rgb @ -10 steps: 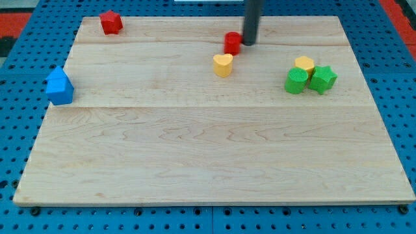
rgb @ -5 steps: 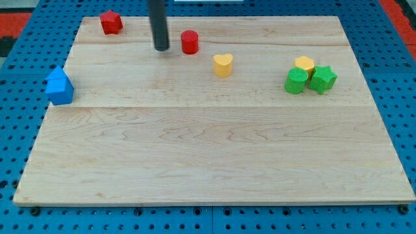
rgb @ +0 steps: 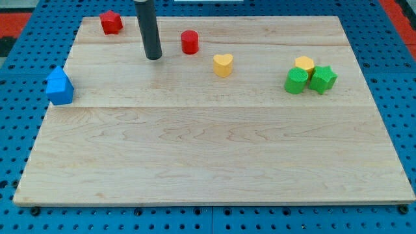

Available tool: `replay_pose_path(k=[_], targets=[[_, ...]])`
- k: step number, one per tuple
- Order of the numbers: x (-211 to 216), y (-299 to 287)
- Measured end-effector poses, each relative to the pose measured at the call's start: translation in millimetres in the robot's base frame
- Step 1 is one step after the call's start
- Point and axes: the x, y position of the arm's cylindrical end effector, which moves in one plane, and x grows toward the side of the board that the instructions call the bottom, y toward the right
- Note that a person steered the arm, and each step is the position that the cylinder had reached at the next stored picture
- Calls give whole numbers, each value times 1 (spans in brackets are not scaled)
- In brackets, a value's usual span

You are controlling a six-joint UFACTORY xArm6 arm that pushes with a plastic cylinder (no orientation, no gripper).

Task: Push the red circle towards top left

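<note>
The red circle stands on the wooden board near the view's top, a little left of centre. My tip rests on the board to the left of the red circle and slightly below it, with a clear gap between them. A red star-like block sits at the board's top left corner, up and left of my tip.
A yellow heart lies down and right of the red circle. A blue house-shaped block is at the left edge. A yellow block and two green blocks cluster at the right.
The red circle went left from beside the yellow heart. My tip passed from its right side to its left and has now drifted slightly down and left; the circle rests.
</note>
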Motion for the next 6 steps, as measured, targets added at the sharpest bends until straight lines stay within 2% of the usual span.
replay_pose_path(k=[1,2,3,5,6], targets=[[-6,59],[-22,93],[-42,100],[-57,-37],[-54,-58]])
